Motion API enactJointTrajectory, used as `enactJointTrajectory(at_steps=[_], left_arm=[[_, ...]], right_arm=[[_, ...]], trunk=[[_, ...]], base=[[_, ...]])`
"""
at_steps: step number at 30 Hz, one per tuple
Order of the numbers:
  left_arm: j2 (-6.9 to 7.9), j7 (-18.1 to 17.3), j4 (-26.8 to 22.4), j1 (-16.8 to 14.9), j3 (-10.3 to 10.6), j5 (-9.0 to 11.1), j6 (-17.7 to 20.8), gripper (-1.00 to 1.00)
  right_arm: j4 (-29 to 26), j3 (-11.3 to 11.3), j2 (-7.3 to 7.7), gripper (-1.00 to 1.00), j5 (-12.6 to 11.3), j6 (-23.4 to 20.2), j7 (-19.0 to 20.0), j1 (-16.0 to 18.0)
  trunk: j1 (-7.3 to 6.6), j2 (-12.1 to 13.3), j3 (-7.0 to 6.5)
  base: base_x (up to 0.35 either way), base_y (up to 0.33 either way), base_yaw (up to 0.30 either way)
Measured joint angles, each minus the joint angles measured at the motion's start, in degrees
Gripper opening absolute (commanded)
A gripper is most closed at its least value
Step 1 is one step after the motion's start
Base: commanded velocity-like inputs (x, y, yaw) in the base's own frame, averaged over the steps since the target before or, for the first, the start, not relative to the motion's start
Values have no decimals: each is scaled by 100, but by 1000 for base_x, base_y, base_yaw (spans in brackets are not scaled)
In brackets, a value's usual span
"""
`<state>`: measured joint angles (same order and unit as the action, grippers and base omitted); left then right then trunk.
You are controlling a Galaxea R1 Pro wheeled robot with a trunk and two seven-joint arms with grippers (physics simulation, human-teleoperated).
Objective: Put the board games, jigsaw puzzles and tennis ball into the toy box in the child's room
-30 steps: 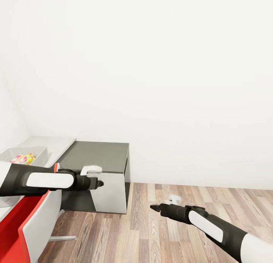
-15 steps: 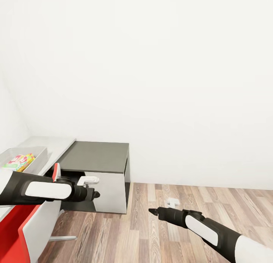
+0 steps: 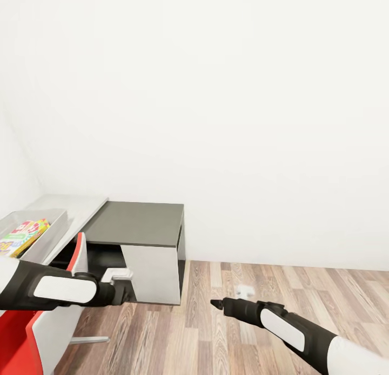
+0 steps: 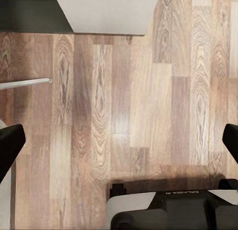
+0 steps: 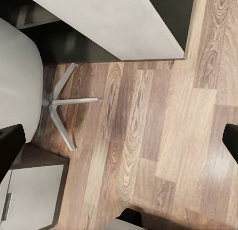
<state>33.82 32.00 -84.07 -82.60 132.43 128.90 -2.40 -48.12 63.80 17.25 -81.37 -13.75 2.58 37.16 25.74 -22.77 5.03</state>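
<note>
My left pincer (image 3: 125, 292) has sunk below the table (image 3: 135, 223) edge, its fingers spread wide and empty; my right pincer (image 3: 216, 303), low over the floor (image 3: 216, 337), is open too. A board game (image 3: 20, 236) now lies in the toy box (image 3: 49, 235) at the table's left end, so that toy is stowed.

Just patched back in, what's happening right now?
Neither claw is holding anything. The left claw and right claw both hang open above the wood floor, arms low in front of the robot. At the head view's left edge, the toy box sits on the table with a colourful board game already inside. A red and white chair stands by the table.
</note>
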Motion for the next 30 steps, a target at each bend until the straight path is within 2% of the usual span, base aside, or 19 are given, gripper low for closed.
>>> enactJointTrajectory(at_steps=[2,3,5,6,8,9,11,12,14,23,30], left_arm=[[1,0,51,143,26,2,-14,100],[0,0,52,145,26,-1,-14,100],[1,0,118,272,43,1,-26,100],[1,0,120,274,43,-1,-26,100],[1,-5,184,375,54,0,-33,100],[1,-5,185,376,54,-1,-33,100],[1,-13,241,471,61,0,-38,100],[1,-13,242,473,60,-2,-38,100],[1,-16,288,582,65,0,-44,100],[1,-21,390,910,70,-2,-51,100],[2,-22,487,1112,75,-1,-54,100]], right_arm=[[176,2,-121,100,3,5,-1,0],[179,2,-123,100,3,5,-1,0],[393,3,-267,100,6,8,-1,0],[397,2,-269,100,6,8,-1,0],[614,2,-421,100,7,13,2,0],[618,2,-423,100,8,13,2,0],[820,1,-566,100,8,19,0,0],[824,1,-569,100,8,19,0,0],[997,0,-685,100,9,23,1,0],[1352,-2,-902,100,10,111,3,-6],[1706,84,-1066,100,9,459,6,-64]], trunk=[[0,0,0],[0,0,0],[0,0,0],[0,0,0],[0,0,0],[0,0,0],[0,0,0],[0,0,0],[0,0,0],[0,0,0],[0,0,-16]], base=[[0,0,0],[0,0,0],[0,0,0],[0,0,0],[0,0,0],[0,0,0],[0,0,0],[0,0,0],[0,0,0],[0,0,0],[0,0,-44]])
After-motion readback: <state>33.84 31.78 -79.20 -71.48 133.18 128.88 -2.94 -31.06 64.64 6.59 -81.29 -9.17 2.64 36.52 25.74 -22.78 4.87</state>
